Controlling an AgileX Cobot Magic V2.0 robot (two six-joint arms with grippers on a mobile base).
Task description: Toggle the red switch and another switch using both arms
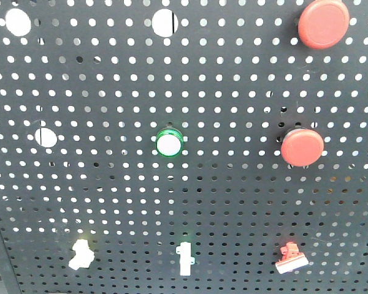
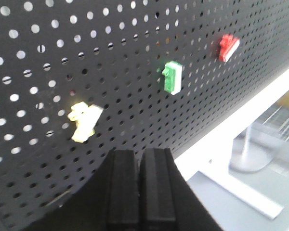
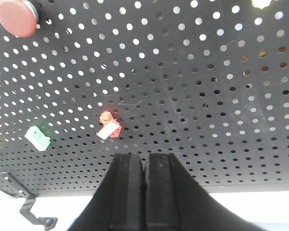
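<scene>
Basically a dark pegboard panel (image 1: pixel 110 202) fills the front view, two big round red push buttons (image 1: pixel 323 23) in the upper right and right middle, a green-ringed round button (image 1: pixel 169 144) at centre. Along the bottom row sit three small toggles: the cream switch (image 1: pixel 81 255) lower left, a green-based white toggle (image 1: pixel 185 258) bottom centre, the red switch (image 1: pixel 291 258) lower right.

Left tool (image 2: pixel 141 185) shows at bottom centre of its wrist view, pads pressed together with no gap and nothing between them; the cream switch (image 2: pixel 85 121) sits up and left of it, apart, not touched. Right tool (image 3: pixel 145 187) is likewise at bottom centre of its view, pinched to nothing, holding nothing; the red switch (image 3: pixel 108 126) is just above and left of it, near but no contact seen.

Risks, as I judge them:
- Both levers lie off to the left of each tool's line, so a straight push likely hits bare panel or glances off the lever.
- The green-based toggle (image 2: pixel 173 77) is the neighbour of both targets; a drifting left tool could flip it instead.
- Levers are tiny; pressing too hard could slip off or push the housing instead.
- Lever positions are too small to read, so success is hard to confirm.
</scene>
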